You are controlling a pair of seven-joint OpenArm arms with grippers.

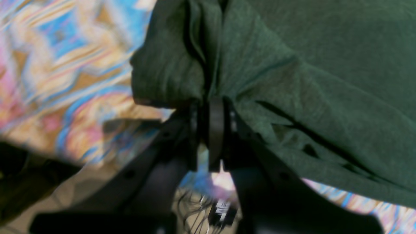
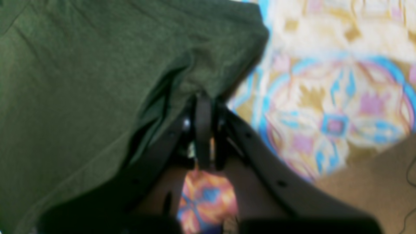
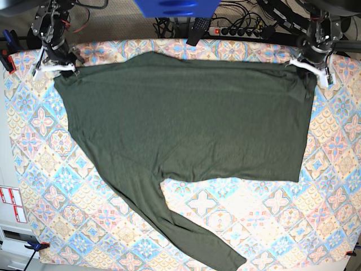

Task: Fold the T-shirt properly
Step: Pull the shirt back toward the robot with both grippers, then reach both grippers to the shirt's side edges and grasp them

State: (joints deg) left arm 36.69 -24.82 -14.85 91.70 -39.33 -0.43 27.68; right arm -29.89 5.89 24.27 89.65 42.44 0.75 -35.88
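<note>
across the patterned counter [image 3: 338, 141] the t-shirt [image 3: 186, 118] lies spread, one long sleeve trailing toward 5 o'clock. the right hand [image 3: 56, 65] pinches its corner at 10 o'clock; the left hand [image 3: 309, 63] is clenched on the corner at 2 o'clock. both grips look thin, so an uneven pull could slip a corner free and skew the fold.

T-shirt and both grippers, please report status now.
Left gripper shut on T-shirt corner. Right gripper shut on other corner. Shirt spread on patterned cloth, one sleeve trailing. Nothing in the way.
</note>
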